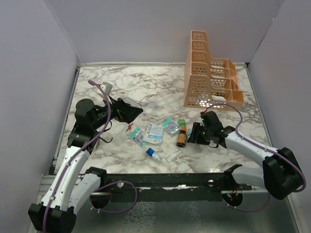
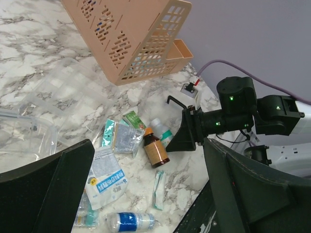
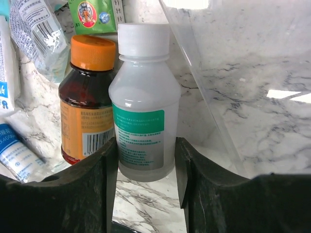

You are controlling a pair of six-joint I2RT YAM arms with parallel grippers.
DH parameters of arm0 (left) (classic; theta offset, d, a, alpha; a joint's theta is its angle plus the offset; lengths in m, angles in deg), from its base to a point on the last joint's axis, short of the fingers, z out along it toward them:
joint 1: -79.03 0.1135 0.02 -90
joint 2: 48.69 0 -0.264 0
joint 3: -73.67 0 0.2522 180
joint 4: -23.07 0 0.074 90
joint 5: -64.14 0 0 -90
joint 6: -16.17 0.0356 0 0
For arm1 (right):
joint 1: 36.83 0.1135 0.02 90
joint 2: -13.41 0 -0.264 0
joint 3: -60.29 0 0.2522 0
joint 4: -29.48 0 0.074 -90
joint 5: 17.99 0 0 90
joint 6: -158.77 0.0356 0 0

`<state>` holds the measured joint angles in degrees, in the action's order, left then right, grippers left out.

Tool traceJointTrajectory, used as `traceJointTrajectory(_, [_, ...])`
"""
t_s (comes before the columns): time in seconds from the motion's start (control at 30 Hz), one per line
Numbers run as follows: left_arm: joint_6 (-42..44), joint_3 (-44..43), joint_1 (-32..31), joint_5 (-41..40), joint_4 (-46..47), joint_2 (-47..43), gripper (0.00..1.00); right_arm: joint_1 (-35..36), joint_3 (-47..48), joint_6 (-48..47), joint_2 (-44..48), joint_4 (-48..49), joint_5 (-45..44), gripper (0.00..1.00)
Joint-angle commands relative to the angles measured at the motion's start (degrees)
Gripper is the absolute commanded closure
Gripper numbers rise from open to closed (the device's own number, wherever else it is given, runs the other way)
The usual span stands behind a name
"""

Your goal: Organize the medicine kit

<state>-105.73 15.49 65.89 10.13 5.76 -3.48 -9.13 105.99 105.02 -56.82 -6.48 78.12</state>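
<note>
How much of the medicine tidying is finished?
Hardly any. Done: nothing that I can see inside the clear medicine kit. In hand: the right gripper is closed on the white bottle. Still to do: the brown bottle, sachets and blue-label bottle lie loose on the table; the left gripper is open, empty.

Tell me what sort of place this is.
Probably a robot lab test cell: grey panels box in a marble-patterned table, left arm and right arm share a front rail, the right gripper clasps a white bottle.

Orange rack (image 1: 209, 73) back right, medicine packets (image 1: 154, 133) scattered centrally, right end effector (image 1: 191, 135) beside amber bottle (image 1: 181, 138).
</note>
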Motion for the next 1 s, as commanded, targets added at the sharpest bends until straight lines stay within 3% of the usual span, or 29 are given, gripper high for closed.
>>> traceJointTrajectory(0.0, [-3.7, 1.61, -0.21, 2.49, 0.53, -1.13, 0.01, 0.16, -1.88, 0.23, 6.93, 3.03, -0.92, 0.68])
traceJointTrajectory(0.23, [-5.97, 3.95, -0.3, 3.94, 0.42, -3.8, 0.01, 0.25, -3.08, -8.53, 24.32, 10.44, 15.44, 0.7])
traceJointTrajectory(0.5, [-9.98, 5.6, -1.52, 9.01, 5.22, -3.19, 0.01, 0.2, -4.0, -2.81, 25.22, 27.81, 37.41, 0.7])
traceJointTrajectory(0.67, [-14.66, 8.46, -4.07, 6.74, 6.88, -3.5, 0.01, 0.25, -5.92, 2.63, 24.55, 38.57, 40.99, 0.7])
traceJointTrajectory(0.87, [-26.85, 15.55, -9.73, 2.51, 22.34, -4.71, 0.01, 1.02, -5.49, 4.45, 19.23, 43.37, 42.93, 0.71])
traceJointTrajectory(0.97, [-29.07, 16.92, -13.61, -3.03, 23.54, -4.13, 0.02, 1.93, -5.19, 5.38, 17.32, 45.08, 42.15, 0.71])
